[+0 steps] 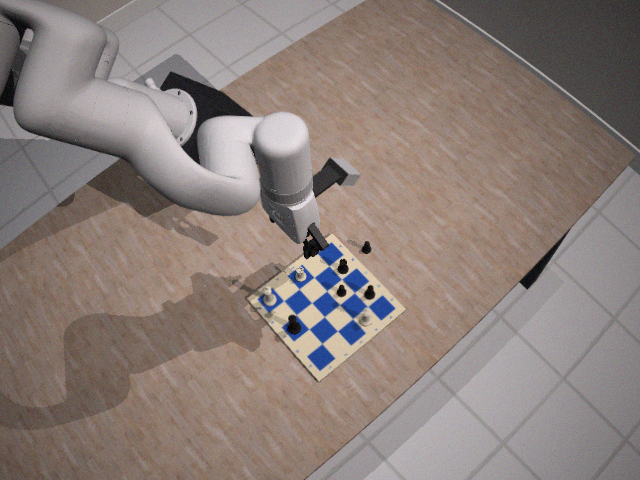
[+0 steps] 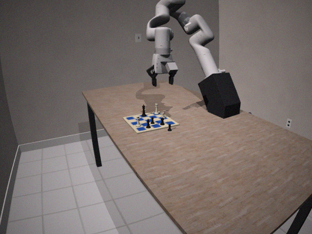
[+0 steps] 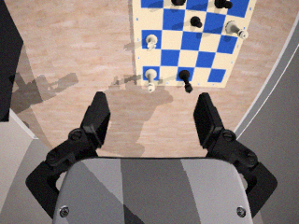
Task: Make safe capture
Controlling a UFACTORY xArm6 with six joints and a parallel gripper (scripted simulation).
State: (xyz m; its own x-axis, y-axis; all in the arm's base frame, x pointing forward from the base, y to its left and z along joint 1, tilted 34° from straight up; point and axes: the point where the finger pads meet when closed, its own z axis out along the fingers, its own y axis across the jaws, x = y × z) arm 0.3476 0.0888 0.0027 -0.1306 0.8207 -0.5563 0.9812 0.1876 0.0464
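one bent arm (image 2: 201, 48), wrist pointing straight down, tool (image 2: 162, 81) wide open and empty, high above the chessboard (image 2: 137, 129)

Bare test room: grey walls (image 2: 63, 50), tiled floor (image 2: 57, 191), wall outlets (image 2: 288, 123).

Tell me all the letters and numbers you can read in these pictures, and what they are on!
None can be read.
The chessboard has small marks along its edge, but in every view they are too small and blurred to tell which letters or digits they are.
The arm, the black base block and the wall plates show no writing.
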